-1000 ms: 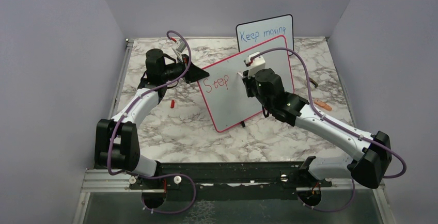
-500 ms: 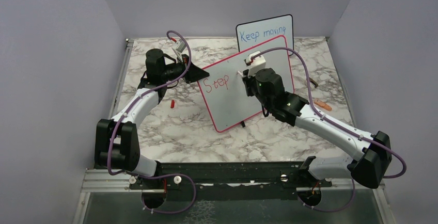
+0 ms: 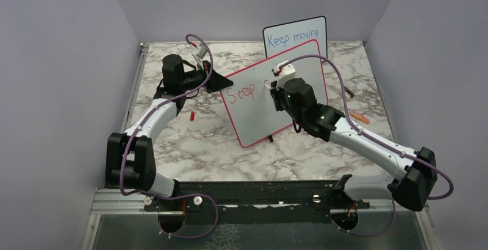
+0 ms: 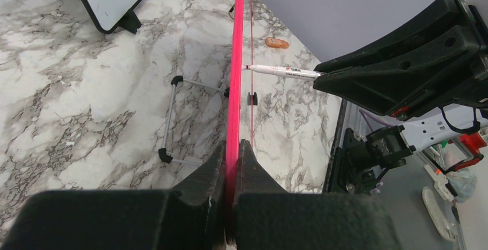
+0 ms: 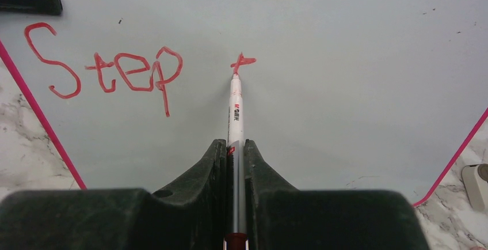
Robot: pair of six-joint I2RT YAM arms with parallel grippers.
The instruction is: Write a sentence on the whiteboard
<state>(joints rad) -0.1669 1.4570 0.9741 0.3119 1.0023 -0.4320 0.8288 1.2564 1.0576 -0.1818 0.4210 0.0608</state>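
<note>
The whiteboard (image 3: 259, 112) with a red-pink frame stands tilted mid-table. Red writing on it reads "Step" (image 3: 240, 93) and a small "t" (image 5: 243, 62); "Step" shows clearly in the right wrist view (image 5: 106, 70). My left gripper (image 3: 217, 82) is shut on the board's left frame edge (image 4: 235, 88), seen edge-on between the jaws. My right gripper (image 3: 275, 86) is shut on a white marker (image 5: 235, 112), whose red tip touches the board at the foot of the "t". The marker also shows in the left wrist view (image 4: 282, 71).
A smaller black-framed board (image 3: 295, 36) with blue "Keep moving" stands behind the whiteboard. A red marker cap (image 3: 191, 115) lies on the marble table left of the board. An orange object (image 3: 359, 116) lies at the right. Purple walls close three sides.
My right gripper has moved slightly with the marker, and a small red "t" now stands to the right of "Step". The left arm and board have not moved.
</note>
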